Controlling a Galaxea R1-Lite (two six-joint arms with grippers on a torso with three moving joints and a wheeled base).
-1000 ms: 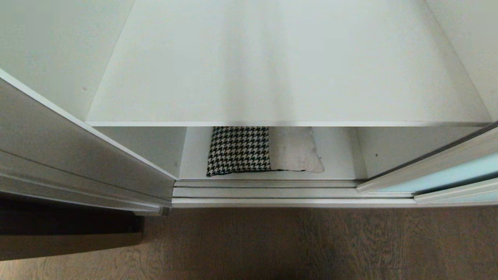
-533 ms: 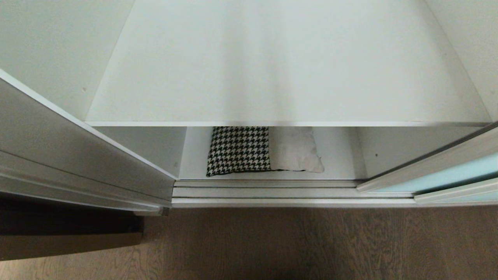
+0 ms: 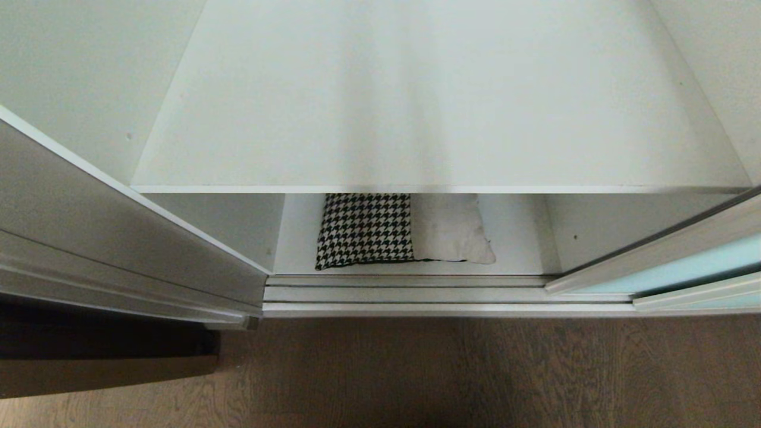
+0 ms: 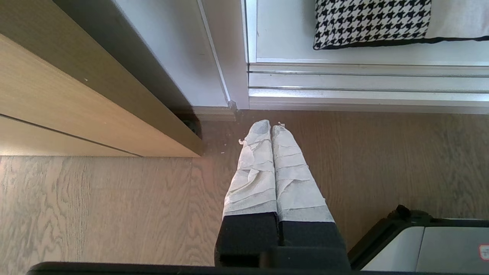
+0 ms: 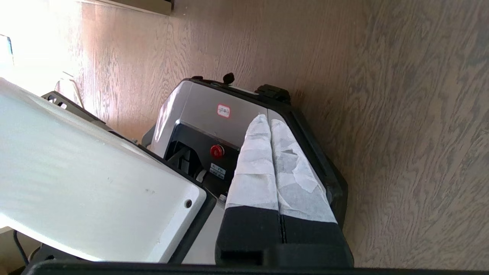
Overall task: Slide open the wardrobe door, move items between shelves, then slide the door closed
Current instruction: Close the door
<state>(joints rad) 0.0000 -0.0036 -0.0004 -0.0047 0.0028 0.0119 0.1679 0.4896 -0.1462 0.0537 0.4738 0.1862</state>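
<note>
Both tools are hanging low and out of the head camera's sight: we are seeing the left tool point(image 4: 271, 128) clenched on nothing, its taped fingers point(image 4: 254, 168) pressed together and pointing level above the wooden floor point(image 4: 95, 206) just in front of the wardrobe's bottom track point(image 4: 366, 82). We are seeing the right tool point(image 5: 267, 119) clenched and empty too, hanging over the robot's own base point(image 5: 198, 114) with its red button point(image 5: 216, 150). From the head camera we are looking down into the open wardrobe. We are watching the sliding wardrobe door point(image 3: 684, 267) sitting off at the right edge, its aqua glass showing behind the pale frame, so the compartment is standing open. We are finding the upper shelf point(image 3: 440, 119) bare, a wide white board. Below it, on the bottom shelf point(image 3: 517, 238), one cushion is lying, houndstooth on its left part and cream on its right, partly hidden under the upper shelf's front edge. In the left wrist camera we are catching the houndstooth cushion again, close behind the track, and a light oak panel point(image 4: 57, 99) standing beside the wardrobe's left side.
</note>
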